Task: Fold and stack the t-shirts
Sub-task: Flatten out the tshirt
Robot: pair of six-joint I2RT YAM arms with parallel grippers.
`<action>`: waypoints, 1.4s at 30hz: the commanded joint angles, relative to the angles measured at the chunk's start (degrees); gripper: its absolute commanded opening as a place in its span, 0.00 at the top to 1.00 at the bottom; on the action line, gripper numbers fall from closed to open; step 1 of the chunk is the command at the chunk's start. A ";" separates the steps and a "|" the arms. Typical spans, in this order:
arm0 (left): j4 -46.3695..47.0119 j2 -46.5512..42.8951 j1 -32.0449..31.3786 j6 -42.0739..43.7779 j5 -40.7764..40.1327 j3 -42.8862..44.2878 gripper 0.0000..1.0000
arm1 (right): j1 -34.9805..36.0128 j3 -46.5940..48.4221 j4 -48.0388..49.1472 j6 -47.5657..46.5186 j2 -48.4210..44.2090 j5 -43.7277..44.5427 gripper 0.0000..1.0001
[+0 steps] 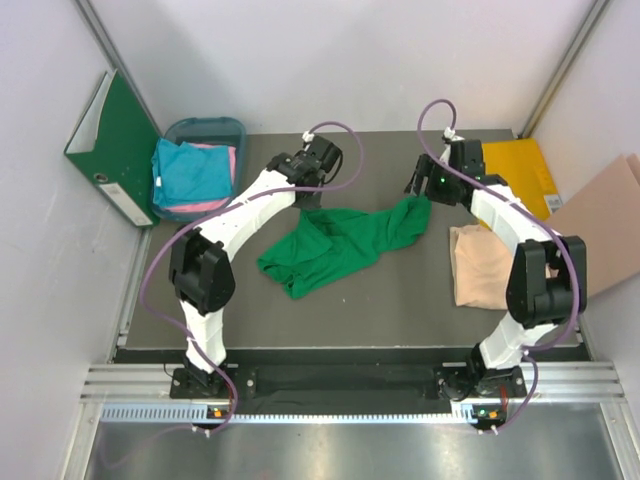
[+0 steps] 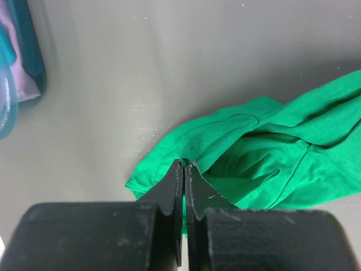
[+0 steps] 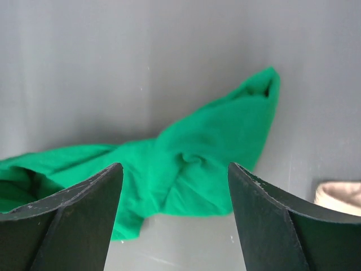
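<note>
The bright green t-shirt lies crumpled mid-table. My left gripper is at its far left edge; in the left wrist view its jaws are shut on nothing, above the green t-shirt. My right gripper hangs open just above the shirt's far right corner, gripping nothing; its fingertips stand wide apart. The beige-peach t-shirt lies at the right, its edge also in the right wrist view. The teal-blue t-shirt and the pink one sit in a basket.
A teal basket stands at the far left corner, with a green ring binder leaning on the wall beside it. A yellow folder lies at the far right, and a brown cardboard sheet beyond the table's right edge.
</note>
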 commanded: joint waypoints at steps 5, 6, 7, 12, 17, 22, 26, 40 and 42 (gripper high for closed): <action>-0.32 1.32 -0.09 -0.33 0.61 0.43 1.00 | 2.38 9.22 -1.84 0.32 11.15 1.22 0.27; -0.49 1.49 -0.09 -0.24 0.35 0.61 1.00 | 2.82 10.27 -2.72 -0.03 12.48 1.75 0.27; -0.67 1.76 0.00 -0.33 0.26 0.96 1.00 | 3.26 12.80 -5.25 -0.38 13.62 3.32 0.28; -1.64 2.73 0.35 0.02 -0.53 3.42 1.00 | 6.69 21.52 -14.67 -3.11 19.52 8.78 0.39; -2.95 3.95 2.46 0.11 -1.58 6.40 1.00 | 7.48 29.52 -21.18 -4.34 20.84 14.41 1.00; -4.36 4.57 7.03 0.20 -1.94 9.04 1.00 | 7.39 29.19 -17.33 -4.87 14.00 15.74 1.00; -4.98 4.22 10.10 0.02 -2.11 8.70 1.00 | 6.87 20.85 -11.70 -5.57 0.76 14.94 1.00; -6.29 4.04 12.48 0.46 -2.29 5.97 1.00 | 6.87 -17.57 -35.59 -6.10 -13.34 -1.13 0.74; -6.82 4.57 12.48 0.99 -2.55 6.85 1.00 | 6.69 -16.45 -37.09 -5.75 -17.20 0.08 0.49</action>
